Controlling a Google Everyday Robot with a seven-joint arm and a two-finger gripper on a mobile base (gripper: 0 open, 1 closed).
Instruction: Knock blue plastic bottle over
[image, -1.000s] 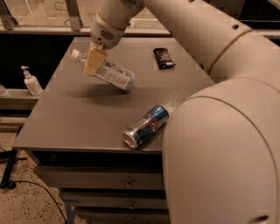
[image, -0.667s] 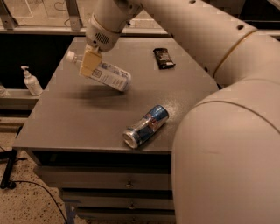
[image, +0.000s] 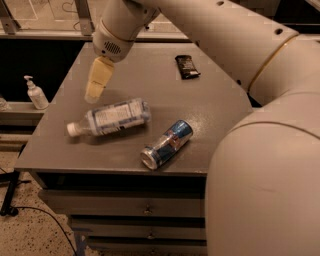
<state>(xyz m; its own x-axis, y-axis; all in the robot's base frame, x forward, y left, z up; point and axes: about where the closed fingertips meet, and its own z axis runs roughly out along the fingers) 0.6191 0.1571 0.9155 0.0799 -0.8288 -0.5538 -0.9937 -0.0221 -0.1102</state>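
The blue plastic bottle (image: 114, 117) lies on its side on the grey table (image: 150, 85), left of middle. Its white cap (image: 73, 129) points to the front left and its pale blue-and-white label faces up. My gripper (image: 96, 82) hangs just above and behind the bottle's cap end, apart from it, with nothing in it. The cream arm runs from the gripper up and to the right, filling the right side of the view.
A blue-and-silver drink can (image: 166, 143) lies on its side near the table's front edge, right of the bottle. A dark snack packet (image: 187, 66) lies at the back right. A white pump bottle (image: 36, 93) stands on a lower ledge to the left. Drawers sit under the table.
The bottle was tilted against my gripper, off the table top. Now it lies flat on the table, nearer the front, and my gripper is clear of it.
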